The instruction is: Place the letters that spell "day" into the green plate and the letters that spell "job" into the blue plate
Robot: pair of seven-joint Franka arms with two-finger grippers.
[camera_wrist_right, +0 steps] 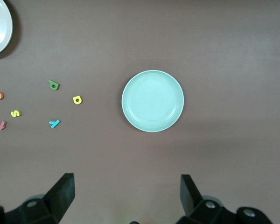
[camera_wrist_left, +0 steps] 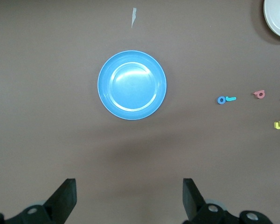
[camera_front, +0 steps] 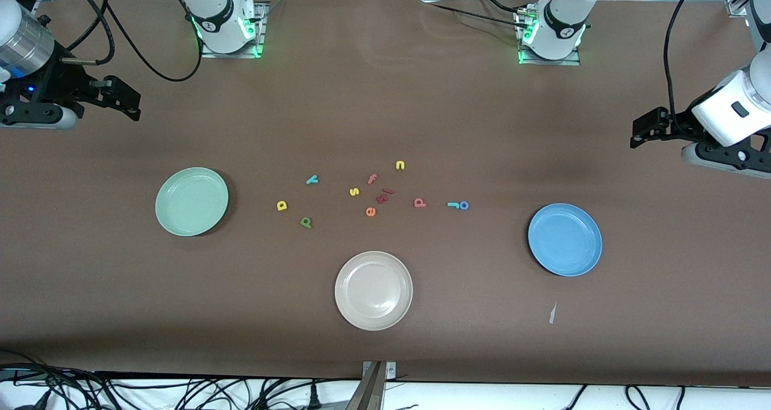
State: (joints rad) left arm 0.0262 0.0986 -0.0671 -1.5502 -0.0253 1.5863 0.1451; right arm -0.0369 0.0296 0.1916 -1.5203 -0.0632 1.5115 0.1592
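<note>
Front view has every letter loose on the counter (camera_front: pixel 385 109) and both target plates bare, so no sorting step looks done yet. Around the middle of the frame sit the yellow "a" (camera_front: pixel 282 205), the dark green "d" (camera_front: pixel 306 222) lower and just beside it, and the teal "y" (camera_front: pixel 311 180) above them. To their left, the green plate (camera_front: pixel 191 201) is close, with nothing in between. Right of centre, the salmon "b" (camera_front: pixel 420 203), the teal "j" (camera_front: pixel 453 205) and the blue "o" (camera_front: pixel 464 205) line up, j and o touching or very nearly; the blue plate (camera_front: pixel 565 239) lies lower right of them.

Right gripper (camera_front: pixel 129 100) hangs at the frame's upper left edge, fingers (camera_wrist_right: pixel 60 193) wide apart, nothing held. Left gripper (camera_front: pixel 644 127) waits at the right edge, fingers (camera_wrist_left: pixel 65 198) spread too. Next move, I'd judge: an arm comes down on one small flat letter, a precise pinch.

Clutter sits mid-cluster: yellow "s" (camera_front: pixel 354 191), yellow "n" (camera_front: pixel 400 165), orange "e" (camera_front: pixel 370 212), red "f" (camera_front: pixel 372 179) and some dark red pieces (camera_front: pixel 384 195) I can't read. Beige plate (camera_front: pixel 373 290) sits at lower centre, a wrong bin to avoid. That j-o pair may need separating.
</note>
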